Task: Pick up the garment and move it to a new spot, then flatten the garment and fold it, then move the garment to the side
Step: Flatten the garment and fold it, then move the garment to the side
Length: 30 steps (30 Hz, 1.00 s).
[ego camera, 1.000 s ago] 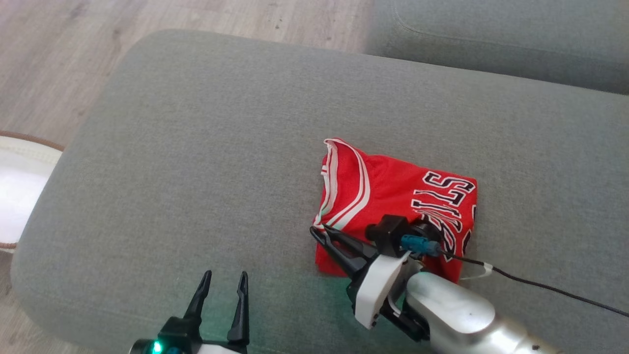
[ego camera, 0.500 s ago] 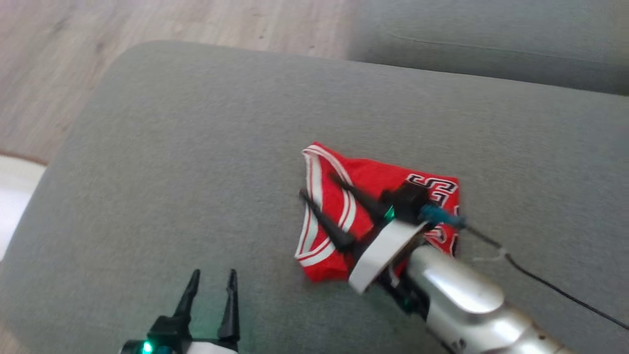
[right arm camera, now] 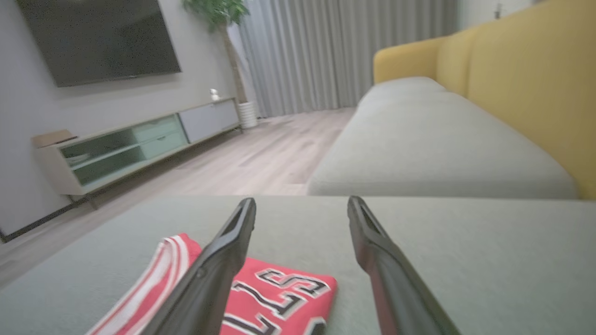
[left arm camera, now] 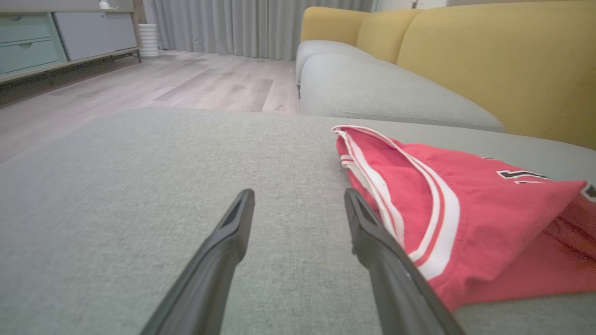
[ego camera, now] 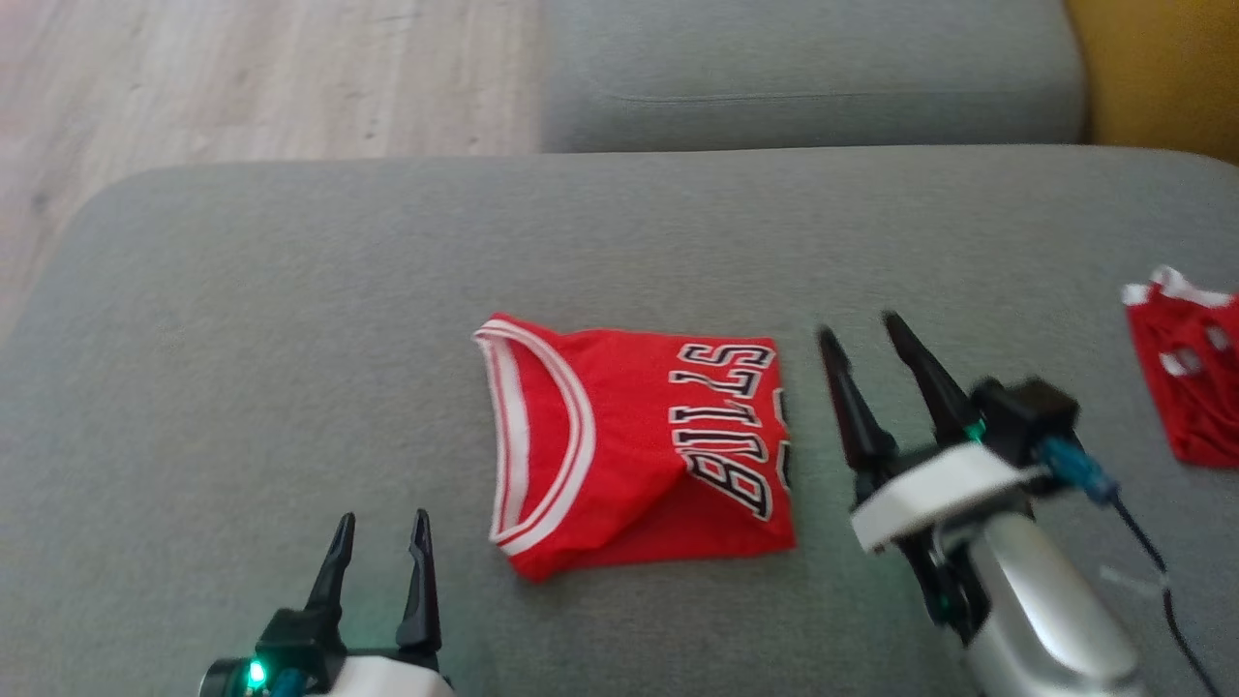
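We log the left gripper nearest, fingers spread and empty, with the folded red garment flat on the grey cushion at its 2 o'clock, apart, and at 8 o'clock of the right gripper, likewise spread.

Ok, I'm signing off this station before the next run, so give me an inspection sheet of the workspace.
Surface: grey cushion, smooth fabric.
Job's things: red jersey, folded, lying flat on the cushion between the two claws, white-trimmed edge toward the left.
Clutter: second red garment, bunched near the head view's right edge.
Claws: left claw open, holding nothing, left of the jersey; right claw open, holding nothing, just right of the jersey.
Cables: black cable trailing from the right wrist.
Surroundings: wood floor, yellow sofa back, TV cabinet.
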Motion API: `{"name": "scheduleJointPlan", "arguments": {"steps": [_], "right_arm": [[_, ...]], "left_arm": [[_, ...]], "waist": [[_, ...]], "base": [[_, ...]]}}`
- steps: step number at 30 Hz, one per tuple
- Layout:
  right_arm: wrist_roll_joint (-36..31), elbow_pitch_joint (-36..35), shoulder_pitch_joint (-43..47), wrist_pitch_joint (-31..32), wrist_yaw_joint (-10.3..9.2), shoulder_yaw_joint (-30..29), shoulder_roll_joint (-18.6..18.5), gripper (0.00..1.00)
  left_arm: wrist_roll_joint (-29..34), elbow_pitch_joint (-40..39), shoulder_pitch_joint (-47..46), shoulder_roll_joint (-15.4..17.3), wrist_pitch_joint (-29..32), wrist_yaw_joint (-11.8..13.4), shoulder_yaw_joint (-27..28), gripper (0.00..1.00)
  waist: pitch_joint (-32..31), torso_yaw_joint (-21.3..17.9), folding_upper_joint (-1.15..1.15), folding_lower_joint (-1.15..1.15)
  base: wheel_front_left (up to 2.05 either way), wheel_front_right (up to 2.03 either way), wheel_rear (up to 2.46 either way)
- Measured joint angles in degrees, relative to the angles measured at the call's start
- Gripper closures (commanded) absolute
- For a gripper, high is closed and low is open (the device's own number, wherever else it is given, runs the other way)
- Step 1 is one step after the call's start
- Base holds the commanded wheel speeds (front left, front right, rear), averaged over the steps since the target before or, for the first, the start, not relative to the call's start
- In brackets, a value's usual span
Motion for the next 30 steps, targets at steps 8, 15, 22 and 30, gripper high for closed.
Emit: {"name": "scheduleJointPlan", "arguments": {"steps": [8,15,22,30], "right_arm": [[-6.4,2.1,7.4,0.0,0.00,-11.4,2.3,0.00],[-8.0,2.8,10.7,0.0,0.00,-14.2,3.0,0.00],[-6.2,5.2,10.1,0.0,0.00,-10.0,3.1,0.00],[-3.2,6.6,-0.6,0.0,0.00,0.3,3.4,0.00]], "left_arm": [[1.4,-0.8,1.1,0.0,0.0,0.0,1.9,0.00],[2.4,-1.6,3.0,0.0,0.0,0.3,3.7,0.00],[2.4,-1.6,2.3,0.0,0.0,0.0,2.5,0.00],[2.4,-1.3,0.7,0.0,0.0,0.0,-0.8,0.00]], "waist": [[-0.3,-4.7,0.00,0.00],[0.2,-7.8,0.00,0.00],[0.8,-6.2,0.00,0.00],[3.3,-0.9,0.00,0.00]], "base": [[0.00,0.00,0.00],[0.00,0.00,0.00],[0.00,0.00,0.00],[0.00,0.00,0.00]]}}
